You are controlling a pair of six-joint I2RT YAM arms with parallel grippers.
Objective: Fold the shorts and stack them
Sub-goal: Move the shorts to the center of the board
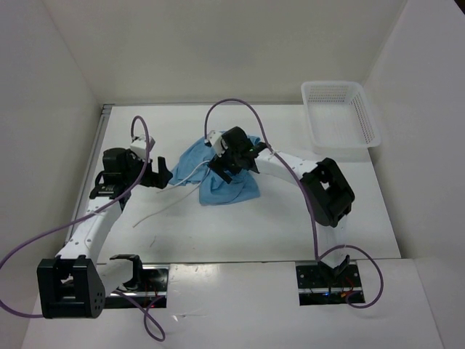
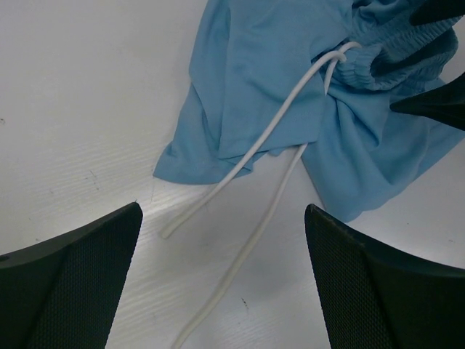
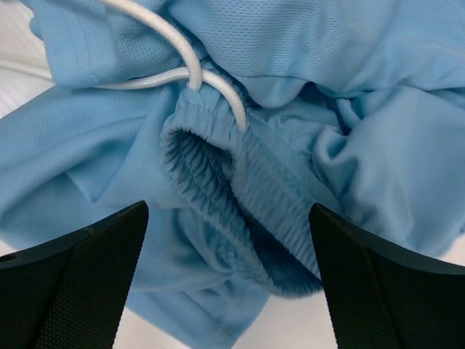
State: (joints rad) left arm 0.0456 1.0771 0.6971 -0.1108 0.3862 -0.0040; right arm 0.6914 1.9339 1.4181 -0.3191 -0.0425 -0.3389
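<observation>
- The shorts [image 1: 227,174] lay crumpled in the middle of the tabletop [image 1: 240,233], unfolded, apparently needing flattening first.
- The right fingers [image 3: 80,283] stood spread, holding nothing, poised directly above the gathered waistband [image 3: 240,203], probably because that thick edge offers a firm grab.
- The left fingers [image 2: 73,283] were likewise spread and empty, hovering beside the fabric's edge over the trailing drawstring [image 2: 243,163], likely ready to take a corner.

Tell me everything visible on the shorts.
The shorts are light sky-blue, soft mesh-like fabric, lying crumpled and unfolded on the white table. The gathered elastic waistband is bunched and gapes open; a thin white drawstring trails leftward onto the table. The open right end effector hangs over the waistband; contact unclear.
</observation>
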